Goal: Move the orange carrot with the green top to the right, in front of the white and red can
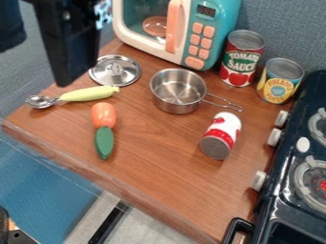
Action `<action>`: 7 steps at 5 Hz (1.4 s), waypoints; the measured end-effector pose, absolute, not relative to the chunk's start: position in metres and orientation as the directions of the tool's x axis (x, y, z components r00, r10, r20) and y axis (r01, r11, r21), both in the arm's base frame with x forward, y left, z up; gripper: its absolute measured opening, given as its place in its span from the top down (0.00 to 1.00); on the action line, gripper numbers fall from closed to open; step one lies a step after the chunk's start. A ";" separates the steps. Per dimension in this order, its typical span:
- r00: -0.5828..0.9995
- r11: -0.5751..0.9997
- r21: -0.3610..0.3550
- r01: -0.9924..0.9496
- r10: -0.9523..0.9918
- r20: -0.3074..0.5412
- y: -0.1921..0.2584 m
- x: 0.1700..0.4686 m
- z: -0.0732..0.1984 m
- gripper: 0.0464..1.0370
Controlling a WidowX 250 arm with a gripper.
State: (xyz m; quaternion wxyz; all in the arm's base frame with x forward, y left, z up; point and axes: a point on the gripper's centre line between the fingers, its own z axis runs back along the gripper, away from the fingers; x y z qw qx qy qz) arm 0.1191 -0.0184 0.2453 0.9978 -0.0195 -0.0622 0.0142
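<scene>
Black gripper (62, 80) hangs upper left; apart or together, we can't tell. Just below it in our view, we've got the pale-green toy (88, 94) on the bench (149, 159), long axis running crosswise, rising slightly towards the right.

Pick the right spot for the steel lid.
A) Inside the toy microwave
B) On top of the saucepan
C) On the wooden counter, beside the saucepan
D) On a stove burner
C: the steel lid lies knob up on the wooden counter, apart from the uncovered saucepan.
</scene>
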 end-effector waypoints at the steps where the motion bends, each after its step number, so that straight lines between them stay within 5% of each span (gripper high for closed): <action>1: 0.992 0.999 -0.039 -0.018 0.023 0.121 -0.018 0.119 0.243 0.04; 4: 0.994 0.996 -0.004 -0.084 0.084 0.076 0.038 0.203 0.181 0.04; 5: 0.987 1.000 0.021 -0.011 0.008 0.159 0.049 0.232 0.160 0.04; 7: 0.974 0.981 0.144 0.133 -0.156 0.164 0.083 0.267 0.098 0.04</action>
